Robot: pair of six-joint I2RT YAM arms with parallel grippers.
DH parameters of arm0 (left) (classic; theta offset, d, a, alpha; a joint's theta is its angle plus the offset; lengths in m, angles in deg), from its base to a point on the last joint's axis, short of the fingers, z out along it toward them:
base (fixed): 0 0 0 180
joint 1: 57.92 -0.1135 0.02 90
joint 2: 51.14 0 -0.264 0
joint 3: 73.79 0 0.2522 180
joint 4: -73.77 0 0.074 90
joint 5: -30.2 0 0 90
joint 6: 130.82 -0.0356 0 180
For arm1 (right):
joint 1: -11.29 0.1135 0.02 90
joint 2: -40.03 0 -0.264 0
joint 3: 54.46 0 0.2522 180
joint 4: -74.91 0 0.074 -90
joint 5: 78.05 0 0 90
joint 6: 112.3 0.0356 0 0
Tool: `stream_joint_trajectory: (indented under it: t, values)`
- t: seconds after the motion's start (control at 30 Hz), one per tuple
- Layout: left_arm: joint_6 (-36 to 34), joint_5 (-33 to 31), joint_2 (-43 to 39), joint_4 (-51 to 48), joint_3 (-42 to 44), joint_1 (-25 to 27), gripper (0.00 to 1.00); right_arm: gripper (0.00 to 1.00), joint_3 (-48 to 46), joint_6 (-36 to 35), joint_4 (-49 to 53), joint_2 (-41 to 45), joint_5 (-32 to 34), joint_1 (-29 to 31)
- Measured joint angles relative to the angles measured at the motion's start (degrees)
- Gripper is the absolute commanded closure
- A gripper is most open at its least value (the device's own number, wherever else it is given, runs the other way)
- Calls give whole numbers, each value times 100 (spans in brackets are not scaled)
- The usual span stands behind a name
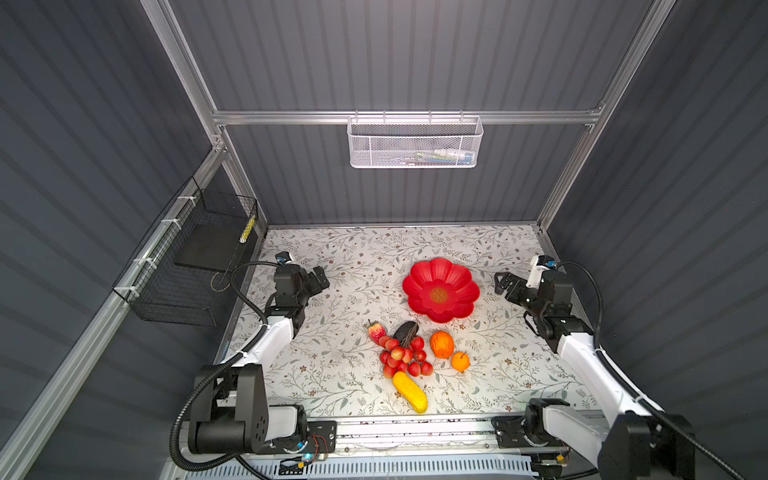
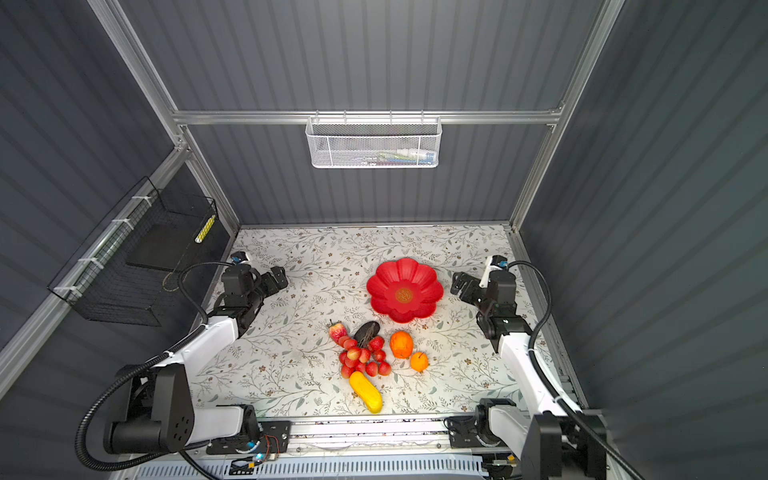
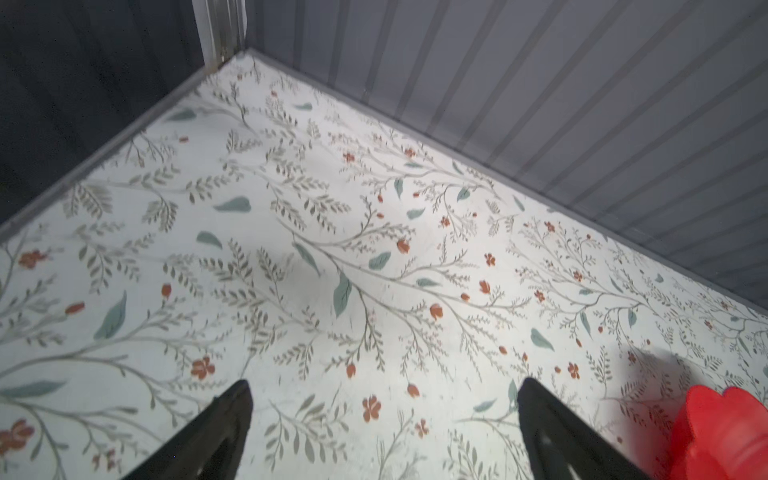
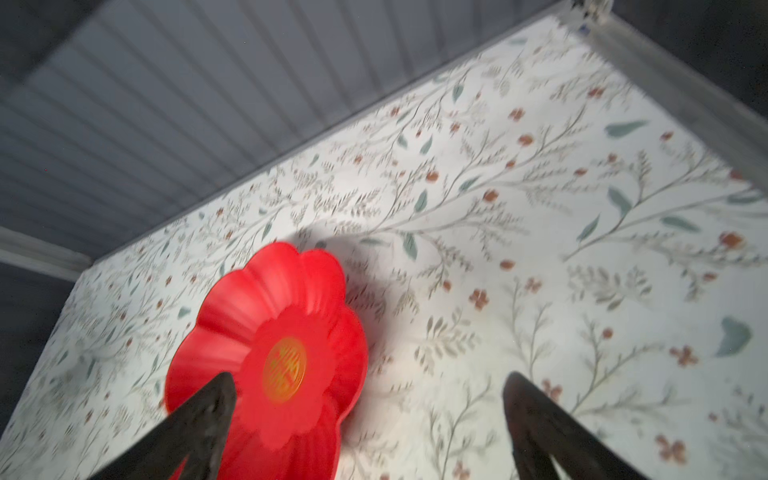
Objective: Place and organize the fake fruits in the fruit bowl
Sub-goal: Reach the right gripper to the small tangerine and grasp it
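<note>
The yellow oblong fruit is lying nearest the front edge of the floral worktop, with the red grape-like bunch just behind it. The small orange and large orange are sitting to the bunch's right, the dark avocado and strawberry at its far end. Beyond them, the red fruit bowl is resting on the worktop, while the left claw and right claw are hovering wide open on either side of it.
</note>
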Motion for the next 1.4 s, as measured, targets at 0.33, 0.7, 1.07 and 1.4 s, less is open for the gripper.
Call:
stream_joint_trajectory:
  t: [0.33,0.7,1.07,1.4]
  values:
    - [435,249,-393,-236,212,0,0,6,-616,750,2159,1202,57,2120]
    - [584,533,-531,-249,214,0,0,15,-1045,1716,2509,785,367,3641]
    - [671,553,-546,-256,212,0,0,31,-929,1908,2039,-459,820,4028]
    - [715,568,-455,-256,212,0,0,62,-741,1858,1794,-962,1095,4028]
